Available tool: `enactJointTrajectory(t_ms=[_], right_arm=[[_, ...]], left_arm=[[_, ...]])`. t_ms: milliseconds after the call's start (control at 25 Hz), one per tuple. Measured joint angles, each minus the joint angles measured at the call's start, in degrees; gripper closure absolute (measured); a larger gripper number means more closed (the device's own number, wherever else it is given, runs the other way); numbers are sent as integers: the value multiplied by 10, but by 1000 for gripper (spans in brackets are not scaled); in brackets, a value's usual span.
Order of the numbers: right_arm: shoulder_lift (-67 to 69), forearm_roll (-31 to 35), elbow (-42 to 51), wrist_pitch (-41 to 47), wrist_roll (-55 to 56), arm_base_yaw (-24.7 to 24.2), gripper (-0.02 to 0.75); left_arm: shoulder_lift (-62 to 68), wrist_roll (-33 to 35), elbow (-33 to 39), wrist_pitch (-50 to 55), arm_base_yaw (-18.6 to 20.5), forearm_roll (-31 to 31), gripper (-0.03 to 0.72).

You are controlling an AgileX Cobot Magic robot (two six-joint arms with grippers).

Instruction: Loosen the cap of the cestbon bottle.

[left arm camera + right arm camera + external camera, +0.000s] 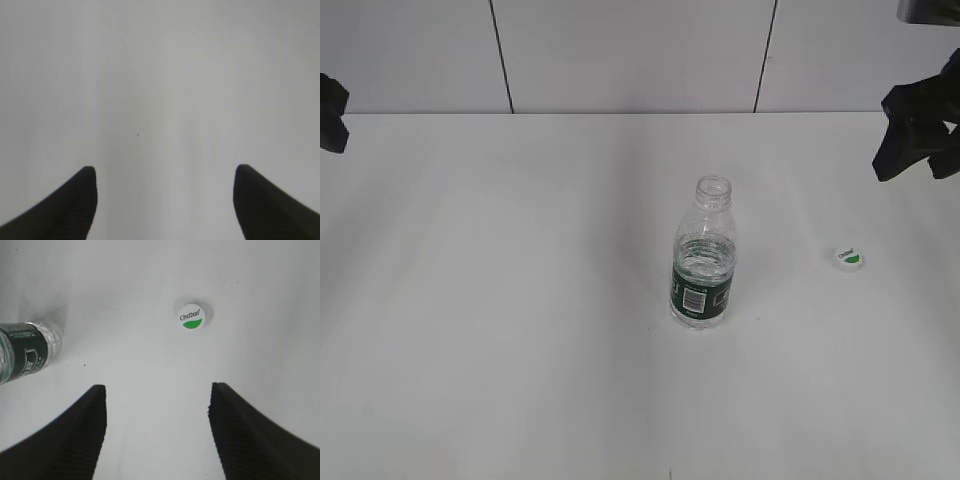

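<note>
Setting: a plain white surface [520, 330] backed by a pale panelled wall [620, 55] with dark seams.

Item, far left: your left tool [165, 200], seen in the exterior view only as a dark shape at the frame edge. Its wrist view shows both fingers spread apart over bare surface, nothing between them.

Item, centre right: the bottle [702, 255], clear ribbed plastic with a dark green label and white barcode, standing upright, neck uncapped.

Item, right of the bottle: the cap [849, 258], white with a green patch, lying flat on the surface, well apart from the bottle.

Item, far right: your right tool [157, 430], raised near the wall, fingers released and empty; its wrist view looks down on the cap.
</note>
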Motion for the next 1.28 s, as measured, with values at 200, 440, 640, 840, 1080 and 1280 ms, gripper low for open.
enactJointTrajectory(t_ms=[200,440,640,840,1080,1280], right_arm=[[0,1,0,0,-1,0,246],[0,2,0,0,-1,0,246],[0,3,0,3,-1,0,246],[0,4,0,4,-1,0,246],[0,4,0,4,-1,0,246],[0,4,0,1,-1,0,246]], left_arm=[[-13,6,0,24,1,0,179],[-72,34,0,71,1,-1,178],[-126,38,0,129,1,-2,178],[-191,38,0,170,1,-6,178],[-307,38,0,185,1,-7,178],[-425,38,2,204,1,0,178]])
